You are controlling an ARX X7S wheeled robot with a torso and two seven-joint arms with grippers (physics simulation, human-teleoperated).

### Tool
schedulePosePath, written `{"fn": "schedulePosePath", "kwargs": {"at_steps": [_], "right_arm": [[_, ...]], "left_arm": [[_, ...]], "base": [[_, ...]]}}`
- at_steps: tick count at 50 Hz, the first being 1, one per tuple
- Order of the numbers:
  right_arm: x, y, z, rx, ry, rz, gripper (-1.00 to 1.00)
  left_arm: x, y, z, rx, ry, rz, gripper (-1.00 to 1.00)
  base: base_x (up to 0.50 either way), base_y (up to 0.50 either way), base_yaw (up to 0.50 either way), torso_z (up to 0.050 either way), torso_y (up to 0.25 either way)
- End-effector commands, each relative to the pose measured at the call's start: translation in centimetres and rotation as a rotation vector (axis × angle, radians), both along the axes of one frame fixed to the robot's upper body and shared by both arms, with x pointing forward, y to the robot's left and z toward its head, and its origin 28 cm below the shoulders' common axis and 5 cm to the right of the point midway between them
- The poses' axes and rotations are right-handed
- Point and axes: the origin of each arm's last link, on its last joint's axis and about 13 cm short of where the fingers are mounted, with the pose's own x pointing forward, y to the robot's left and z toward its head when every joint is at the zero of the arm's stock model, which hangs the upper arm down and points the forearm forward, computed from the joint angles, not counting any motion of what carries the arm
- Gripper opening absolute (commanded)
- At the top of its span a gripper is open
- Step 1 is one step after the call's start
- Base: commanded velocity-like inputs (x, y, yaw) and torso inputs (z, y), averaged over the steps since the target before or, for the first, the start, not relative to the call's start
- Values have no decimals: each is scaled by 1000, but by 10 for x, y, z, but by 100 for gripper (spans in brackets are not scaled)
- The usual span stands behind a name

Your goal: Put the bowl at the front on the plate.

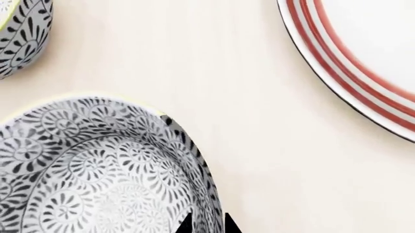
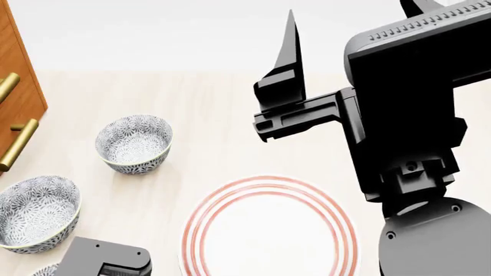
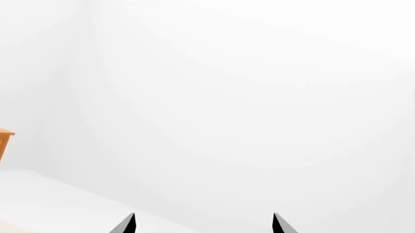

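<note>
The bowl [image 1: 97, 170], white with a dense grey-blue floral pattern, fills one corner of the left wrist view. My left gripper [image 1: 207, 226] has one black fingertip inside its rim wall and one outside, shut on that wall. In the head view only a sliver of this bowl [image 2: 45, 270] shows at the bottom left, beside my left wrist block [image 2: 103, 259]. The plate [image 2: 268, 190], white with red rings, lies just right of it, and its rim [image 1: 337, 63] shows in the left wrist view. My right gripper [image 3: 203, 225] is raised high, open and empty.
Two look-alike bowls stand further back on the pale wooden table, one at the left [image 2: 34, 213] and one behind it [image 2: 134, 144]. A wooden cabinet [image 2: 15, 86] with brass handles borders the far left. My right arm [image 2: 414, 115] looms over the table's right side.
</note>
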Motion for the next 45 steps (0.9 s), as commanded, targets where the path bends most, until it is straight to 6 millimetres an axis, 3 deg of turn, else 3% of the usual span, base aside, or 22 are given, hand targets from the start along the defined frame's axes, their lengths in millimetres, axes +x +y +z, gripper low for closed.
{"fn": "schedulePosePath", "kwargs": {"at_steps": [1, 21, 45], "right_arm": [[-1, 0, 0, -4, -1, -4, 100], [-3, -1, 1, -1, -5, -8, 100], [-3, -1, 0, 0, -12, -2, 100]], "left_arm": [[1, -1, -1, -37, -22, -1, -100], [-3, -2, 8, -24, -295, -62, -100], [3, -1, 17, 6, -446, -53, -100]], "base": [[0, 0, 0, 0, 0], [1, 0, 0, 0, 0], [0, 0, 0, 0, 0]]}}
